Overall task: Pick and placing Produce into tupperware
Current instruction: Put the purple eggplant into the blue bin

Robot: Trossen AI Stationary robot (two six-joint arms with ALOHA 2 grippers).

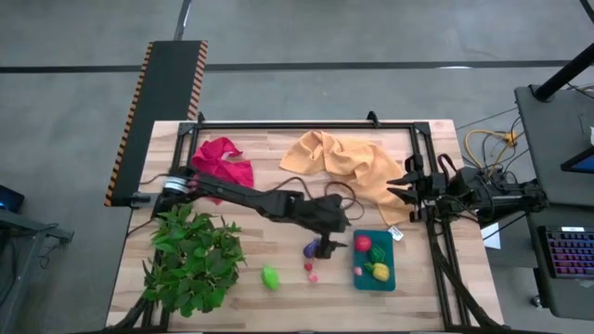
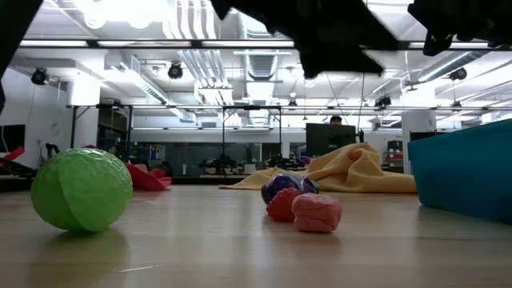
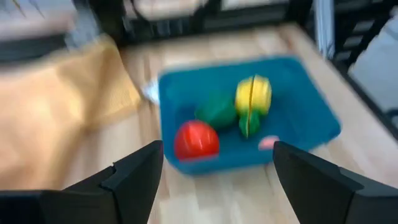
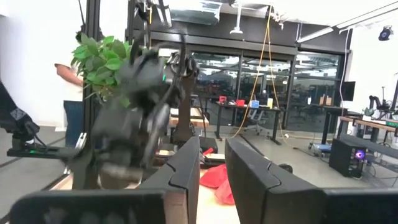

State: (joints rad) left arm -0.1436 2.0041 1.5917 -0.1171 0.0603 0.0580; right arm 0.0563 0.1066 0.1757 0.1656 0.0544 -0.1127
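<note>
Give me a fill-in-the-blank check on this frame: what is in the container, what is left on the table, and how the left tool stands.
1. The red ball lies inside the teal ____.
2. The lime green piece lies on the table between the container and the leafy ____.
3. The left tool hangs with its fingers ____, holding nothing.
4. Behind the container lies a ____ cloth.

Missing words: container; plant; open; yellow

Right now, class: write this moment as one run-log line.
left gripper: open, empty, beside blue container | in container: red, yellow, green pieces | on table: purple, lime, pink | right gripper: parked
</note>
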